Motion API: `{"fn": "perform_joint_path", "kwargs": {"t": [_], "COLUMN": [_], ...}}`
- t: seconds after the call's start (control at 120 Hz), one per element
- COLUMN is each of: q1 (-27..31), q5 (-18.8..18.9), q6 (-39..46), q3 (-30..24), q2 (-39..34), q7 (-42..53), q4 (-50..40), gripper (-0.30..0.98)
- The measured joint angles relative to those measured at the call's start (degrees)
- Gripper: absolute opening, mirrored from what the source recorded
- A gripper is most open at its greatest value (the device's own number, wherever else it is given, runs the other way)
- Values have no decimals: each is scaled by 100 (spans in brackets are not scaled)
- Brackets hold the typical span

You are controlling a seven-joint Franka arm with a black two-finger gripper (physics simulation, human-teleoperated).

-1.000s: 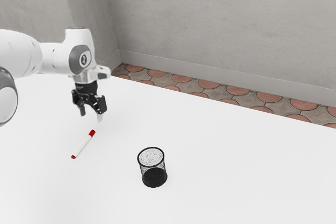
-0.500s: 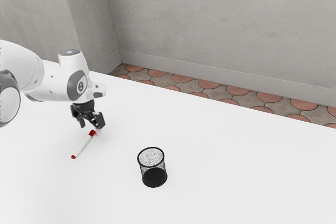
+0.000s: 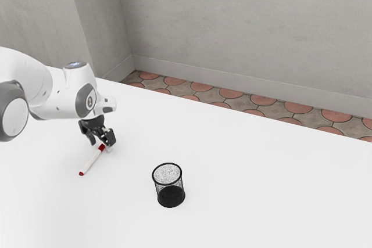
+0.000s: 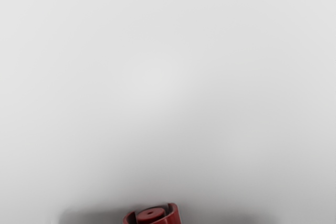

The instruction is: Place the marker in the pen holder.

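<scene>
The exterior camera is looking obliquely down from the side of the arm (image 3: 58, 100), standing well back and facing across the counter (image 3: 261, 172) toward the gray wall (image 3: 244, 27). The wrist camera is facing down from the arm's end, close over the counter. Both are taking in the red end of the marker (image 4: 151, 215) and the surface beside it.

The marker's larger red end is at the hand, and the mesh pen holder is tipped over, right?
The mesh pen holder isn't tipped over: the exterior view shows it upright. The marker's larger red end is at the hand.
</scene>
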Motion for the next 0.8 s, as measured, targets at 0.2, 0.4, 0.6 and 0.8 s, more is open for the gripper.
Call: {"fn": "perform_joint_path", "kwargs": {"t": [0.2,0.4,0.6,0.8], "q1": [0,0,0,0], "q5": [-66,-77,-76,-72], "q6": [38,48,43,44], "q3": [8,9,9,9], "q2": [-78,-130,-165,-168], "q7": [71,119,153,173], "q4": [-137,-178,-185,-212], "gripper": [54,41,21,6]}}
